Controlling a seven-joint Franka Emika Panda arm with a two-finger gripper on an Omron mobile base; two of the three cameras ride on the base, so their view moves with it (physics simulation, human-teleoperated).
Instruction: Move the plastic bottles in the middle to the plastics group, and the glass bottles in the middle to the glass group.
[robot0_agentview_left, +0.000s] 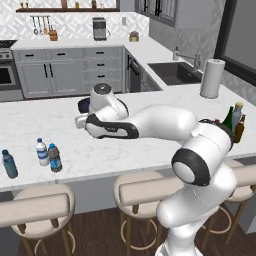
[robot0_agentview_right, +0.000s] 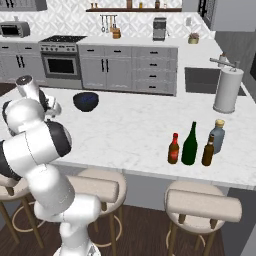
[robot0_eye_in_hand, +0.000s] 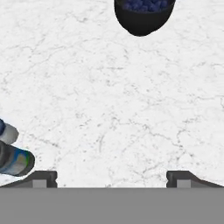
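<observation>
My gripper (robot0_eye_in_hand: 111, 179) is open and empty, facing down over bare white counter (robot0_eye_in_hand: 113, 109); in the left base view the hand (robot0_agentview_left: 82, 121) hovers above the counter's middle. A plastic bottle with a dark blue-grey label (robot0_agentview_left: 54, 157) stands right beside a white-labelled one (robot0_agentview_left: 42, 151) near the front left edge. A bluish-labelled plastic bottle (robot0_agentview_left: 9, 163) stands further left. Two of these bottles (robot0_eye_in_hand: 15, 162) show at the hand view's left edge. At the right, the green wine bottle (robot0_agentview_right: 190, 145), red-capped brown bottle (robot0_agentview_right: 173, 149), amber bottle (robot0_agentview_right: 208, 151) and grey-blue bottle (robot0_agentview_right: 217, 136) stand close together.
A dark bowl (robot0_agentview_right: 86, 101) of blue fruit (robot0_eye_in_hand: 144, 5) sits mid-counter, just beyond the hand. A paper towel roll (robot0_agentview_right: 228, 90) stands at the far right by the sink (robot0_agentview_left: 175, 72). Stools (robot0_agentview_right: 202, 204) line the counter's front edge.
</observation>
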